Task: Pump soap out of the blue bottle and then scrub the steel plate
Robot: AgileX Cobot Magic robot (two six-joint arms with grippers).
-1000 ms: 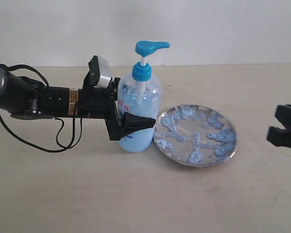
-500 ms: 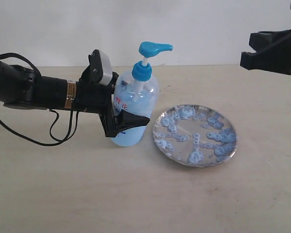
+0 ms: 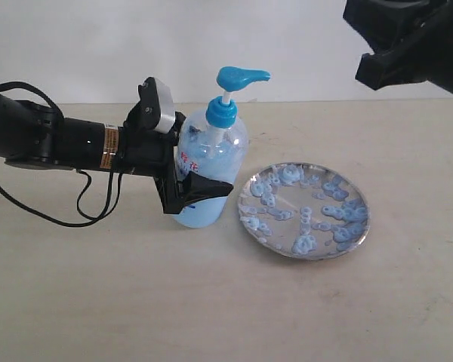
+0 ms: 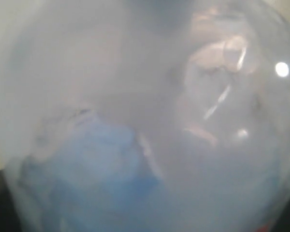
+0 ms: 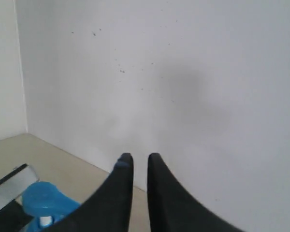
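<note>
Left gripper [image 3: 202, 186], exterior view: you see it clamped across the lower belly of the blue bottle [image 3: 220, 147], one finger in front and the other hidden behind. The bottle stands on the table [image 3: 98, 302] just beside the steel plate [image 3: 306, 257] and leans slightly. The soap [image 3: 309, 243] dots the plate as pale blobs. The right gripper [image 3: 396, 45] hangs high, well apart from the pump head [image 3: 240, 76].

Left wrist view: the bottle [image 4: 217, 145] fills the frame, blurred, with blue soap [image 4: 101, 164] behind its clear wall. You can see only parts of the fingers, in the bottom corners.

Right wrist view: the right gripper [image 5: 140, 157] shows its fingers almost together, a thin slit between them, holding nothing. The pump head [image 5: 46, 198] lies below and to one side.

Handling, as a judgement: treat the bottle as part-full, thin-walled and smooth, likely to dent or tip if you press off-centre. Hold it at the belly and press on the flat top of the pump head. Expect the plate to be stiff, light and slick with soap, so steady it at the rim when you scrub.
</note>
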